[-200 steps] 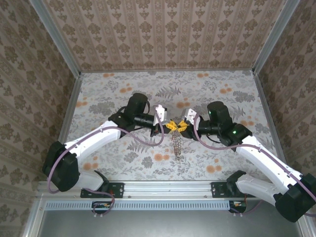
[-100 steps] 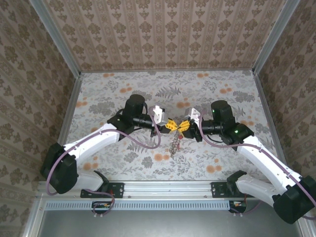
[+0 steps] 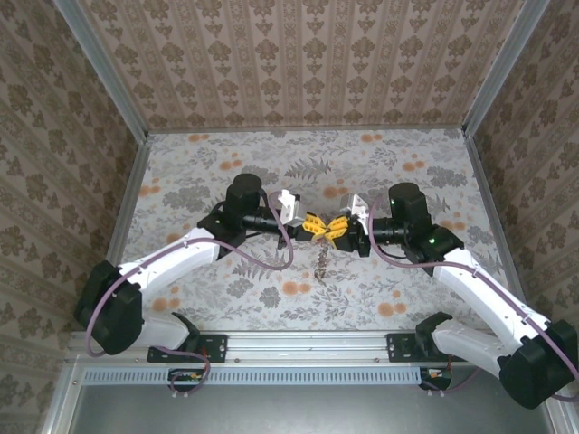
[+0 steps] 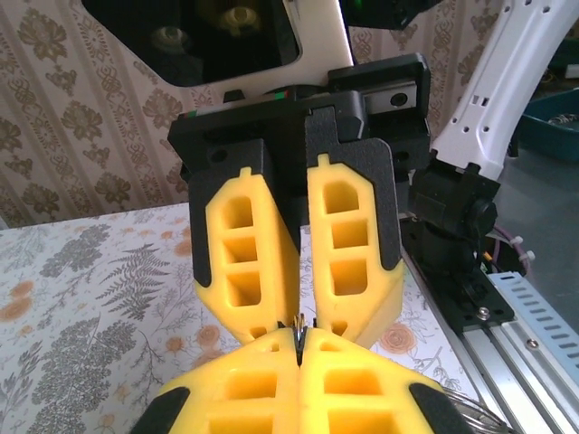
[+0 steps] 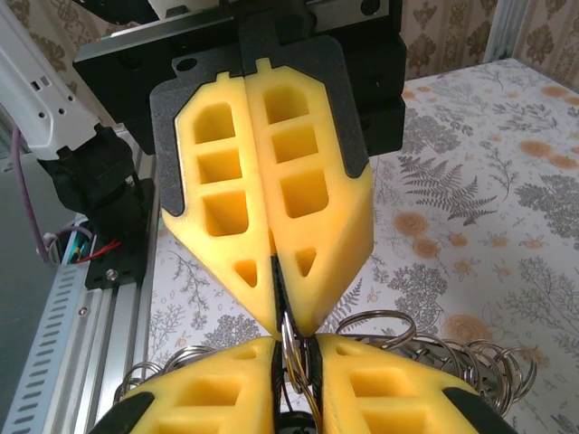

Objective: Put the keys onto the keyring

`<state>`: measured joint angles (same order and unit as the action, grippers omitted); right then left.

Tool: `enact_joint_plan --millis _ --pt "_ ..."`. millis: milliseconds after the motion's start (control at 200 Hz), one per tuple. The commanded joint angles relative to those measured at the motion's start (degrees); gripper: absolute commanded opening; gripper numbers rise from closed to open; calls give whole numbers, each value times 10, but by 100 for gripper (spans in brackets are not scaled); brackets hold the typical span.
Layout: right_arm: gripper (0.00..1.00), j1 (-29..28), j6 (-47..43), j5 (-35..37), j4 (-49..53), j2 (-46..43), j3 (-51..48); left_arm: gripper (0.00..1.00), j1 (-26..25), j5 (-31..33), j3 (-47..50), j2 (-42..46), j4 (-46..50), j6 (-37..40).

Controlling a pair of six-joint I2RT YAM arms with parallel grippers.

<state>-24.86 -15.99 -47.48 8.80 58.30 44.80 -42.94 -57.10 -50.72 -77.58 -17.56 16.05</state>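
Both grippers meet tip to tip above the middle of the table. My left gripper [image 3: 312,227] [image 4: 298,348] is shut on the edge of the thin silver keyring [image 4: 298,336] [image 5: 290,348]. Facing it, my right gripper [image 3: 336,228] [image 5: 295,354] is closing on the same keyring, whose wire loops fill the narrow gap between its pads. A bunch of silver keys and loops [image 3: 324,260] hangs below the two grippers. In the right wrist view parts of the bunch [image 5: 493,362] spread out behind my fingers.
The floral tablecloth [image 3: 407,172] lies under both arms. Patterned walls [image 3: 298,63] close in the far and side edges. A metal rail [image 3: 308,344] with the arm bases runs along the near edge.
Both grippers have risen slightly and stayed tip to tip. The hanging bunch has risen and looks shorter. The right jaws have narrowed a little.
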Motion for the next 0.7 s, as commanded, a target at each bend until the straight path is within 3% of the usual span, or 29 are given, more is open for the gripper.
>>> enact_joint_plan --millis 0,105,205,325,490,550,605,695 --pt "18 -2 38 -29 -71 7 -17 0 -17 6 8 -7 -118 -49" --pt "15 -1 57 -36 -106 6 -27 0 -19 25 25 -15 -189 -86" --pt "0 0 60 -34 -114 3 -30 0 -23 26 25 -23 -209 -93" --pt "0 2 35 -14 -75 -1 -21 0 -22 21 20 -20 -181 -81" --pt "0 2 -55 42 63 -4 19 5 -5 10 -34 7 82 47" --pt "0 2 -86 60 108 0 36 11 5 5 -57 10 176 95" --pt "0 0 -111 73 145 4 52 27 13 4 -79 8 256 131" --pt "0 -9 -147 98 201 18 83 34 22 10 -112 -4 349 165"
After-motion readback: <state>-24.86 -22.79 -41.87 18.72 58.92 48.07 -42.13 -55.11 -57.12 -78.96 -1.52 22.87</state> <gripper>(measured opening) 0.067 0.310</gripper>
